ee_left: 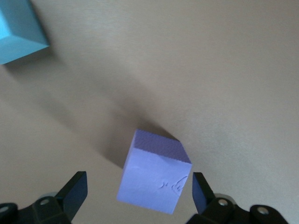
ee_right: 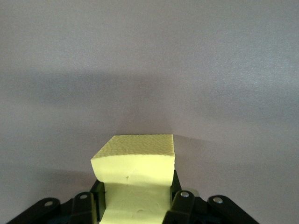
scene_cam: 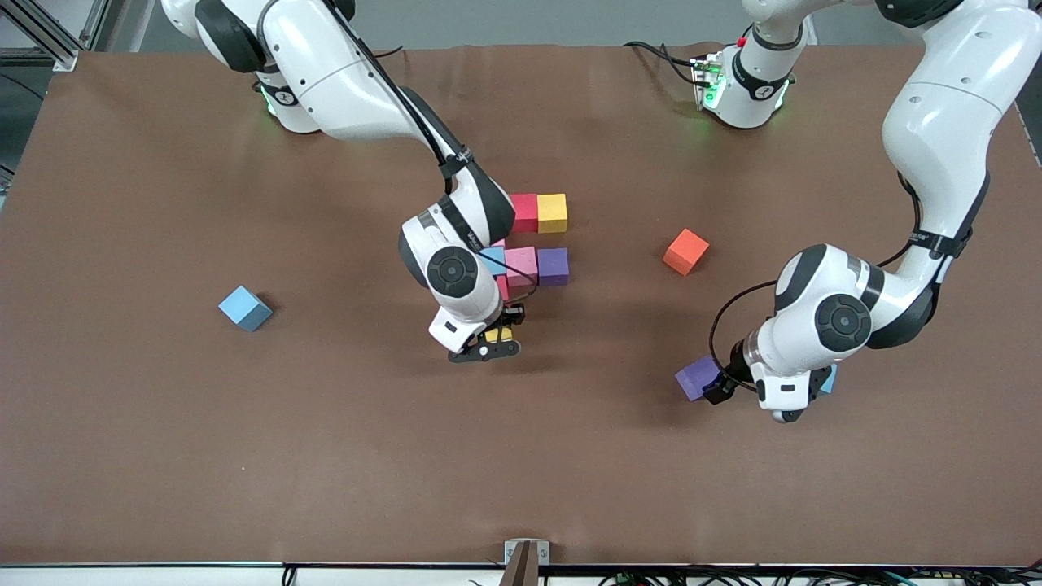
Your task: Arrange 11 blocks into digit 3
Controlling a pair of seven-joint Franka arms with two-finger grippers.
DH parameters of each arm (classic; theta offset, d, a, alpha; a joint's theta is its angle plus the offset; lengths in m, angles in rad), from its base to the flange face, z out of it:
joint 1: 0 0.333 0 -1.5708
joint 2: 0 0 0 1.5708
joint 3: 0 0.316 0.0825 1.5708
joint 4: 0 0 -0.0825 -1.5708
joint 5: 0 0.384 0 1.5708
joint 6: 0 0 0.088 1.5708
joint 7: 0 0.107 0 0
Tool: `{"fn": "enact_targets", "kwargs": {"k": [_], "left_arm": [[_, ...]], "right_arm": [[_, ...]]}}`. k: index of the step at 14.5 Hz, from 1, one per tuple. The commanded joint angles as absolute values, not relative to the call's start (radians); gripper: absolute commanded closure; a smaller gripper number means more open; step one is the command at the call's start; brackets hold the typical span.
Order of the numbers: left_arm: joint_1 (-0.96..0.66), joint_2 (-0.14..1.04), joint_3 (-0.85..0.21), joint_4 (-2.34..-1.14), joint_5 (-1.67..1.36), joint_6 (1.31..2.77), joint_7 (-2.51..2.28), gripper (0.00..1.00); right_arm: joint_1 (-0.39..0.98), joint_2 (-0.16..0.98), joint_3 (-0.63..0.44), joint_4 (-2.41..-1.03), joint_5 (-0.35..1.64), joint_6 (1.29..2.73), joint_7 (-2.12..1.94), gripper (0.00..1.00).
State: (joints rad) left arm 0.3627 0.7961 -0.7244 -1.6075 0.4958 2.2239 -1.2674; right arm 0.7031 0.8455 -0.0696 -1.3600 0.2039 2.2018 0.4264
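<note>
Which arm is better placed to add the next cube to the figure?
Right. The right gripper is shut on a yellow foam cube beside the partly built figure; the left gripper is open above a purple foam cube away from it.

Hidden and cut-off items

Right arm [scene_cam: 456,268] covers part of the cube cluster [scene_cam: 529,264] beneath it; light blue cube [scene_cam: 829,379] beside the purple cube [scene_cam: 697,378] shows only a sliver under the left arm [scene_cam: 822,325], and is cropped in the left wrist view.
</note>
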Motion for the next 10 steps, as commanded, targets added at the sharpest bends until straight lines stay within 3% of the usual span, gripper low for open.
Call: {"fn": "enact_targets", "kwargs": {"k": [1, 2, 5, 7, 9, 10], "left_arm": [[0.351, 0.841, -0.724, -1.586, 0.517, 2.270, -1.215, 0.01], [0.351, 0.842, -0.724, -1.586, 0.517, 2.281, -1.215, 0.01], [0.324, 0.856, -0.712, -1.586, 0.520, 2.286, -1.209, 0.01], [0.260, 0.854, -0.628, -1.585, 0.514, 2.287, -1.212, 0.01], [0.213, 0.854, -0.594, -1.585, 0.512, 2.295, -1.216, 0.13], [0.209, 0.854, -0.588, -1.585, 0.512, 2.298, -1.218, 0.28]], "right_arm": [[0.710, 0.850, -0.075, -1.379, 0.218, 2.214, 0.411, 0.45], [0.709, 0.847, -0.075, -1.379, 0.221, 2.212, 0.413, 0.00], [0.693, 0.838, -0.072, -1.361, 0.229, 2.203, 0.417, 0.00], [0.681, 0.818, -0.071, -1.359, 0.229, 2.189, 0.414, 0.00], [0.655, 0.810, -0.069, -1.327, 0.230, 2.131, 0.414, 0.00], [0.628, 0.795, -0.069, -1.309, 0.230, 2.084, 0.413, 0.00]]}}
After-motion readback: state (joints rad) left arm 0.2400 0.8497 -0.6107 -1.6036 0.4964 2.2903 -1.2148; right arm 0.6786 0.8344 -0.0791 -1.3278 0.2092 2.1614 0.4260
